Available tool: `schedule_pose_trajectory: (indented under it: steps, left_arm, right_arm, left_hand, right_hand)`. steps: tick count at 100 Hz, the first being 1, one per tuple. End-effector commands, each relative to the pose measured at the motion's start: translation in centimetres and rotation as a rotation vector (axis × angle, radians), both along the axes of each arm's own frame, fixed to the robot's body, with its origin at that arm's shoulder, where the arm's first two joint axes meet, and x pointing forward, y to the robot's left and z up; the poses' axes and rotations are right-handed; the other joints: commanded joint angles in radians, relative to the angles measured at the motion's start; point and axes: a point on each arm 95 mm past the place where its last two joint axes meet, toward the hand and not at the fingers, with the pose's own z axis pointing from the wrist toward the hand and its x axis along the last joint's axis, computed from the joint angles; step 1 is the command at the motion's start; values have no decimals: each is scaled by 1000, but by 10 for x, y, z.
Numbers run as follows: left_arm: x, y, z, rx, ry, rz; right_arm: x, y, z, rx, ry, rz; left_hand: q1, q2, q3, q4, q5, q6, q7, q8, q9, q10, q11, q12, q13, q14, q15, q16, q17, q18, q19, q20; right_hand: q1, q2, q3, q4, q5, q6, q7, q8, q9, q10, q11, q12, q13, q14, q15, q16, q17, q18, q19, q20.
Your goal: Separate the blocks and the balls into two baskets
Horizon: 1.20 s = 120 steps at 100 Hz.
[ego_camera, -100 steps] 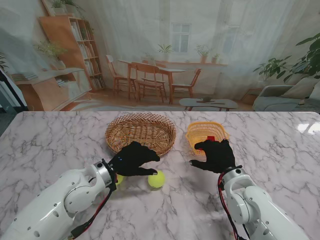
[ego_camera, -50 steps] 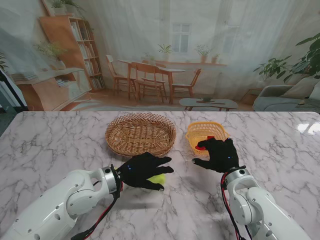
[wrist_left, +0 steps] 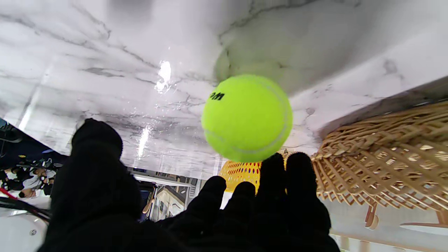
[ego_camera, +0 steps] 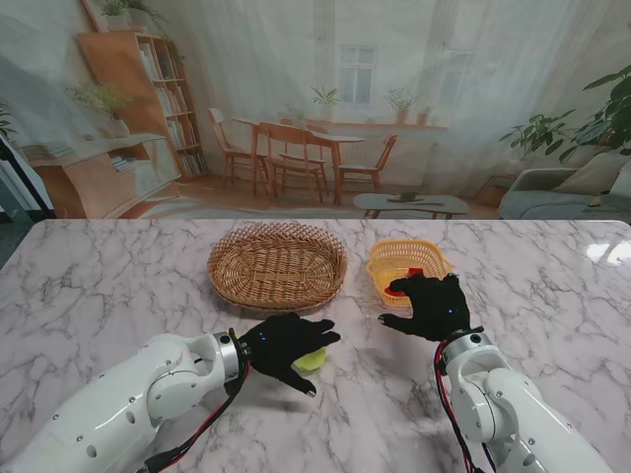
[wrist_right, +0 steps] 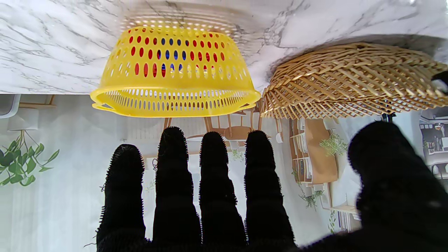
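The left hand [ego_camera: 284,342] is seen over the tennis ball [ego_camera: 313,358], which rests on the marble table [ego_camera: 118,286] nearer to me than the wicker basket [ego_camera: 277,264]. Compared with half a second ago, this hand has been drawn slightly nearer to me, and slightly less of the ball is now covered by it. In the left wrist view the ball [wrist_left: 246,117] is seen just past the fingertips [wrist_left: 299,168], with the thumb [wrist_left: 96,140] spread off to one side; the fingers are parted and not closed on the ball, and whether it is touched cannot be told.

The right hand [ego_camera: 431,305] is held flat with fingers [wrist_right: 213,168] extended and slightly apart, nothing being held. It has stayed where it was half a second ago, at the near edge of the yellow basket [ego_camera: 406,264]. Red and blue blocks [wrist_right: 164,54] are glimpsed through the holes of the yellow basket's wall [wrist_right: 175,80].
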Motion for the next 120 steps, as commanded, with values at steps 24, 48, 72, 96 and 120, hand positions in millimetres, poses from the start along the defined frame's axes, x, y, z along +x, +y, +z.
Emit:
schedule_pose_trajectory:
  steps: [24,48,72,96,120]
  left_arm:
    - [9,3,-11,48,5,26]
    - [12,-1,-22,80,23,28]
    - [13,-3,-30,97,37,41]
    - [11,-4,-32,108,31,50]
    - [9,-4,-20,93,13,55]
  right_arm:
    - [1,0,-3,11,11,-10]
    - [2,0,-4,15,13,-9]
    - [3,1,-4,14,16,-10]
    - [4,1,-5,10,22,-9]
    - [4,1,-6,12,20,-15]
  left_hand:
    - [28,-51,30,24,-15,3,47,46,1,-21,131,165,6,-23,80,87,21,-63,77,-14]
    - [86,-56,57,35,-18,-16,71,86,-19,-57,260,217,21,-33,125,147,42,-76,102,-15]
    - [207,-60,106,60,-20,-26,100,108,-3,-71,347,281,68,-62,206,265,96,-86,171,20]
    - [369,-8,191,86,-13,-56,221,159,61,-108,444,361,156,-102,282,379,186,-110,257,74]
    - [400,0,273,90,-15,-105,458,275,131,-136,470,455,230,-109,284,519,240,-115,289,95]
  right_hand:
    - [28,42,-19,16,-44,15,-17,16,-40,16,-5,-3,-36,0,-47,-4,-24,19,-20,3]
    - [30,45,-23,17,-52,13,-16,18,-47,16,-4,-2,-36,-1,-46,-2,-25,19,-21,6]
    - [31,47,-25,18,-51,11,-13,20,-47,17,-1,-1,-36,-1,-44,-1,-27,19,-23,8]
    - [32,49,-26,18,-48,10,-11,20,-46,16,-1,-1,-37,-1,-44,-1,-28,19,-25,10]
    - [33,52,-27,18,-45,10,-10,21,-46,17,-1,-1,-38,0,-44,-1,-29,19,-27,12]
